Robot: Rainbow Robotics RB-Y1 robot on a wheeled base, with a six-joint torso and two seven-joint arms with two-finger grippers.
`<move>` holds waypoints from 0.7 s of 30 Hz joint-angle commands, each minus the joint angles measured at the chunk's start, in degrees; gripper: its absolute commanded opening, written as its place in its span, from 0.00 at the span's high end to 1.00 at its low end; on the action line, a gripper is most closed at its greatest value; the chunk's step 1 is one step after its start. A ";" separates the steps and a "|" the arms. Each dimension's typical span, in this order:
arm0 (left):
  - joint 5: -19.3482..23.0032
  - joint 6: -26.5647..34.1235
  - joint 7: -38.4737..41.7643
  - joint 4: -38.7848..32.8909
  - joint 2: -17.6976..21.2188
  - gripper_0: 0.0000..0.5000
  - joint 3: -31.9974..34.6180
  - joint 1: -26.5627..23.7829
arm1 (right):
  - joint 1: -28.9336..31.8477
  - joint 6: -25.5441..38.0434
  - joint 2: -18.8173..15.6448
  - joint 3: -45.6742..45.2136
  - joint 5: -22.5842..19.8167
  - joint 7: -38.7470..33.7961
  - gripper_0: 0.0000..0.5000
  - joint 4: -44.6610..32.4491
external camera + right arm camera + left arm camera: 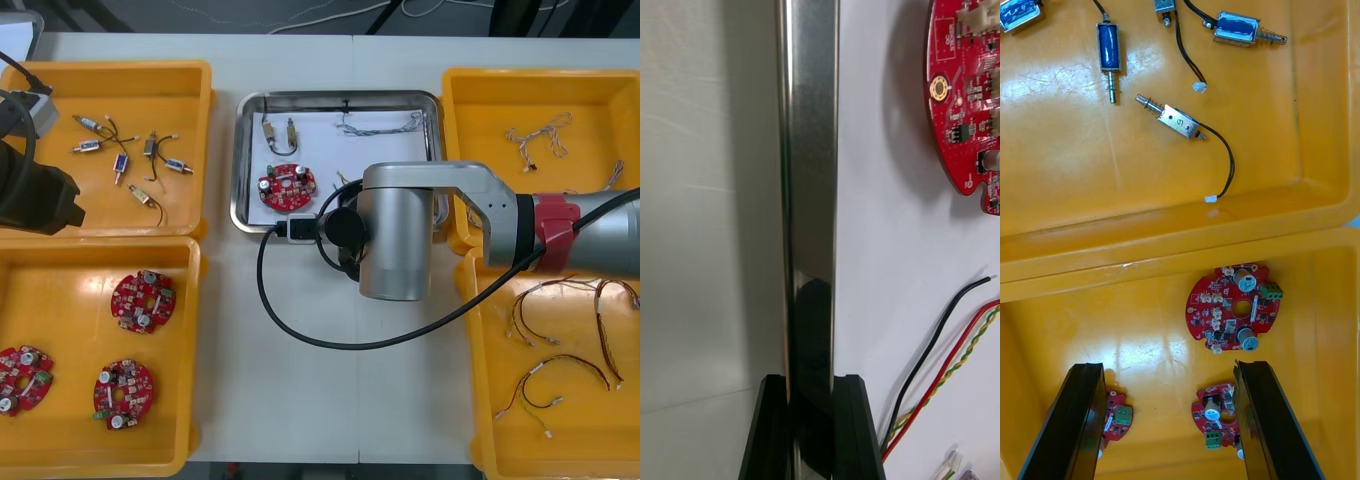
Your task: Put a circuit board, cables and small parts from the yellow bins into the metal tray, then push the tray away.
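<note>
Fingers (769, 435) of your right gripper (811, 382) are clamped on the rim of the metal tray (809, 150), one outside over the table (707, 187) and one inside. The grip is on the tray's 6 o'clock edge.

The tray sits at 12 o'clock on the table, shiny at the rim and white inside. Contents noted:
- one round red circuit board (286, 186) at its 7 o'clock
- two small metal parts (278, 130) at 11 o'clock
- a twisted blue and white cable (380, 125) at 1 o'clock
- black, red and yellow cables (940, 364) just inside the rim near the grip

Your right arm's wrist (395, 240) covers the tray's 5 o'clock corner in the front view.

Your left gripper (1166, 367) hangs with fingers wide apart over the yellow bin (70, 290) at 10 o'clock, which holds further small parts. The bin at 8 o'clock holds three more boards. The bins at 2 o'clock (480, 110) and 4 o'clock (500, 440) hold cables.
</note>
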 commanded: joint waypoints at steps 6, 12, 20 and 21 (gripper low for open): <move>-0.40 0.36 -2.52 -1.65 2.61 0.00 1.62 0.93 | -4.33 -3.41 1.68 0.73 0.57 4.01 1.00 3.44; -0.40 0.36 -2.52 -1.65 2.61 0.00 1.62 0.93 | -4.86 -5.43 2.04 0.73 0.57 4.54 1.00 5.20; -0.40 0.36 -2.52 -1.65 2.61 0.00 1.62 0.93 | -5.38 -10.35 2.21 0.73 0.66 5.42 1.00 7.84; -0.40 0.36 -2.52 -1.65 2.61 0.00 1.62 0.93 | -5.38 -11.76 2.30 0.73 0.66 5.51 1.00 8.54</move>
